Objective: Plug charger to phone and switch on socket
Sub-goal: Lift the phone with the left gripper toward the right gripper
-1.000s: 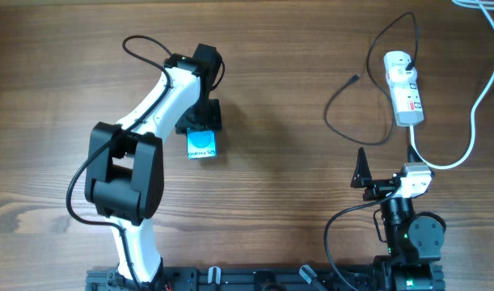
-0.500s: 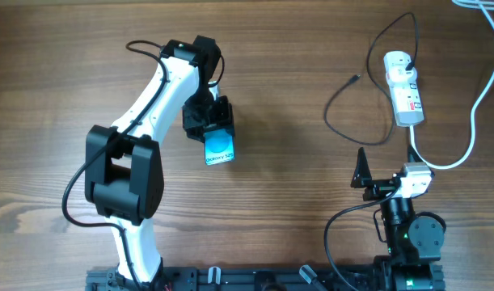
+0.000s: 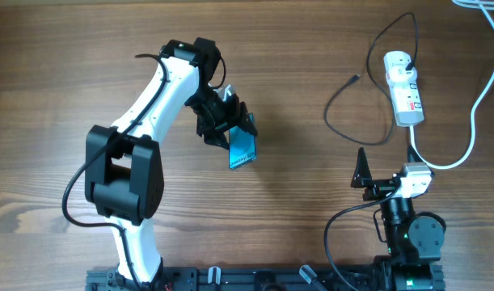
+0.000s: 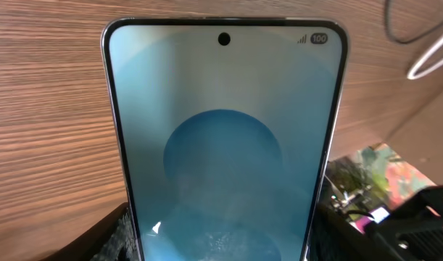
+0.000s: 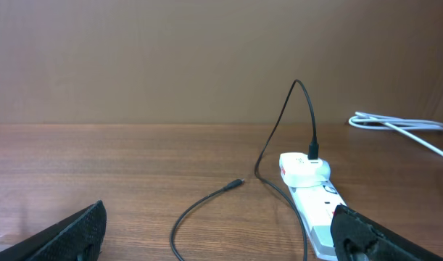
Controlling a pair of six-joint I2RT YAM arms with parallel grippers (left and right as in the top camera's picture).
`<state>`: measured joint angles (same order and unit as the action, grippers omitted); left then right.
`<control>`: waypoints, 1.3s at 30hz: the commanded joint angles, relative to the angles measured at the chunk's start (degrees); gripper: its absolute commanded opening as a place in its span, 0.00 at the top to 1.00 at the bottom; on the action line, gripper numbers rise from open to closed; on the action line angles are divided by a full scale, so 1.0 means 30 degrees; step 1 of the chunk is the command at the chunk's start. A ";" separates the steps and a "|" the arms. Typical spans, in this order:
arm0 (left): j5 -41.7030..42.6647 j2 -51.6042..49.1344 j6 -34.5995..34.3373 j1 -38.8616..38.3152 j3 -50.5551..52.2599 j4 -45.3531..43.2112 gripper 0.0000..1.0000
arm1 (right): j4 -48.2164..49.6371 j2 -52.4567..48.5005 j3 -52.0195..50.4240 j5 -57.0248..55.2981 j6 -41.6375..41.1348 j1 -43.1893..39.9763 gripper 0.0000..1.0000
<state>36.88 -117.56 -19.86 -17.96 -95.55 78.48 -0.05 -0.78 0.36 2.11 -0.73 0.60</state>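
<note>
- While the left gripper (image 3: 224, 123) pinches the phone (image 3: 242, 150) by its near end, jaws pressed onto it, the handset has swung right and twisted. From overhead it now looks tilted, apparently lifted off the table (image 3: 295, 210).
- Left wrist view: phone (image 4: 225, 145) fills the frame, cyan screen to the camera, free end pointing away.
- A second ago the phone sat further left, square under the wrist. Now it's nearer table centre, but well apart from the charger (image 3: 356, 79), whose connector tip lies loose.
- Right gripper (image 5: 221, 243): jaws spread wide, empty, parked, not moved.
- Charger, socket (image 3: 403, 89) and white cord (image 3: 473, 113) unchanged.
- My read: transport step. Plugging and switching are not yet done.
</note>
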 commanded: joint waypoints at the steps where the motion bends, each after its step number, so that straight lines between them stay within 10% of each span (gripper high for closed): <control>1: 0.2288 -0.0058 -0.0117 0.0036 -0.0444 -0.0153 0.62 | 0.0058 0.0117 -0.0022 0.0226 0.0189 -0.0044 0.00; 5: 0.3555 -0.0058 -0.1005 0.0036 -0.0444 -0.1144 0.63 | 0.0146 0.0117 -0.0022 0.1676 -0.2215 -0.0044 0.00; 11: 0.3563 -0.0058 -0.2404 0.0036 -0.0444 -0.2528 0.61 | 0.0277 0.0117 -0.0022 0.2885 -2.1551 -0.0044 0.00; 15: 0.4816 -0.0058 -0.3155 0.0168 -0.0444 -0.3177 0.62 | 0.0066 0.0117 -0.0022 0.0699 -2.6192 -0.0044 0.00; 20: 0.7388 -0.0058 -0.3191 0.0627 -0.0444 -0.3395 0.62 | 0.0277 -0.0583 -0.0015 0.3198 -1.8076 -0.0044 0.01; 28: 0.9267 -0.0066 -0.3198 0.0794 -0.0444 -0.3614 0.62 | -0.1275 -0.9493 0.3876 0.7118 -1.2866 -0.0036 0.01; 39: 0.6302 -0.0066 -0.5486 0.0787 -0.0444 -0.6091 0.60 | -0.5632 -1.6568 1.2845 0.5734 -1.1606 0.7592 0.00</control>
<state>60.77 -117.56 -31.55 -15.79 -95.55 61.36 -17.91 -49.23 36.95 21.37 -34.63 17.69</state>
